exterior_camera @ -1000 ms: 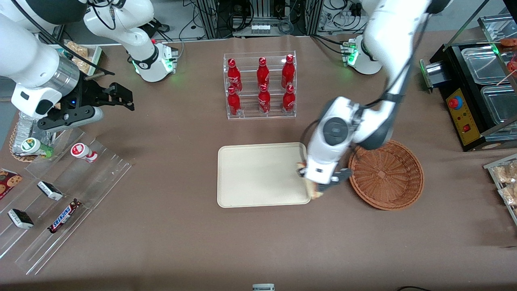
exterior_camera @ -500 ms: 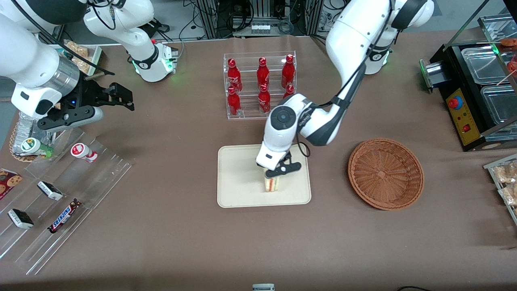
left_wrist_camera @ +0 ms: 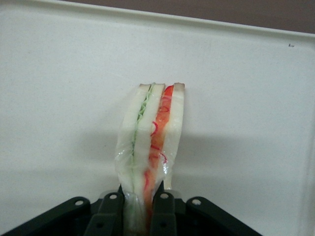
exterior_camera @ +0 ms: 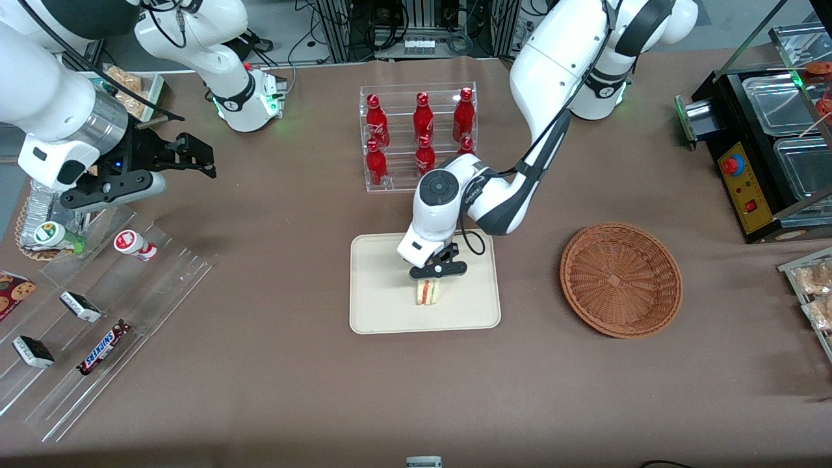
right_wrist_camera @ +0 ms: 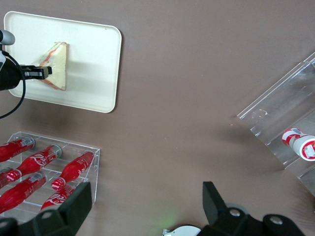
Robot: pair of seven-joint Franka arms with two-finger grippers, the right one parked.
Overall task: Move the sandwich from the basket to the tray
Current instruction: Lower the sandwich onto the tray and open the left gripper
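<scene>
- Jaws of the left arm's gripper (exterior_camera: pixel 429 278) are pinched narrow on the sandwich (exterior_camera: pixel 428 292), gripping one corner of the wedge; in the left wrist view the two dark fingers (left_wrist_camera: pixel 160 211) press the bread from both sides.
- Sandwich is a pale bread triangle with green and red-orange filling lines, in clear wrap, held on edge over the middle of the tray (exterior_camera: pixel 380 312), its cut edge toward the front camera; whether it touches the tray cannot be told.
- Tray is cream-beige, flat, with a low rim, lying on the brown table (exterior_camera: pixel 292 390).
- Basket (exterior_camera: pixel 621 279), round, reddish-brown wicker, sits near the tray, toward the working arm's end of the table, apart from the tray.
- Clear rack of red bottles (exterior_camera: pixel 419 136) stands farther from the front camera than the tray.
- Clear stepped racks with snack bars (exterior_camera: pixel 97 325) lie toward the parked arm's end of the table.
</scene>
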